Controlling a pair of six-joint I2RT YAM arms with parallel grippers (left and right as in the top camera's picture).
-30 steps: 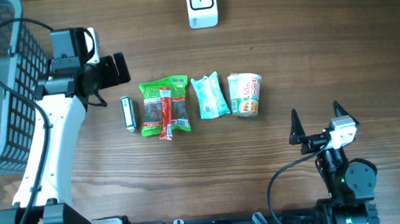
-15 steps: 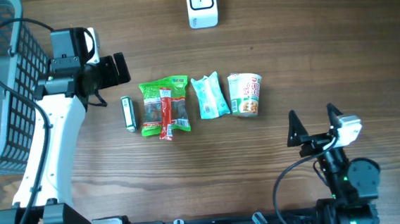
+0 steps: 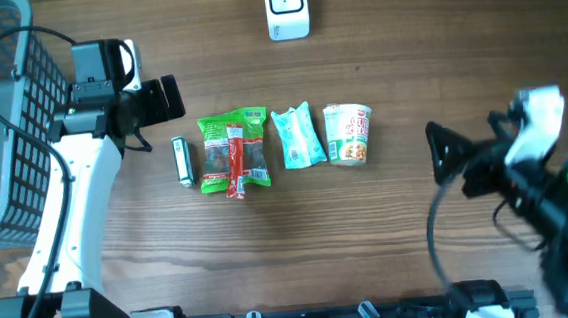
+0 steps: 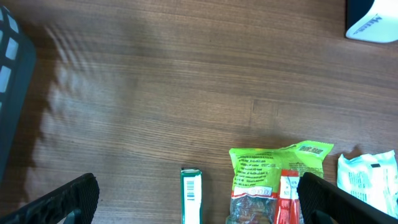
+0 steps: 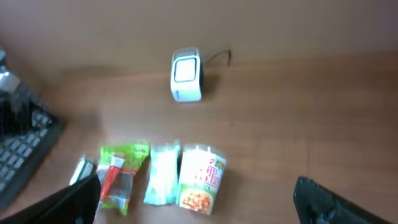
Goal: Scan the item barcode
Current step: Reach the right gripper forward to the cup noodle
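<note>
White scanner (image 4: 376,25) cut off (corner only); right pincer (image 3: 465,136) blurred.

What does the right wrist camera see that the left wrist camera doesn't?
Only the right wrist view shows the noodle cup, the whole scanner and the open right end effector. Both wrist views show part of the open left end effector. Both show the box, green bag, red stick, packet, a bit of the basket and the table. The left view catches just a corner of the scanner.
</note>
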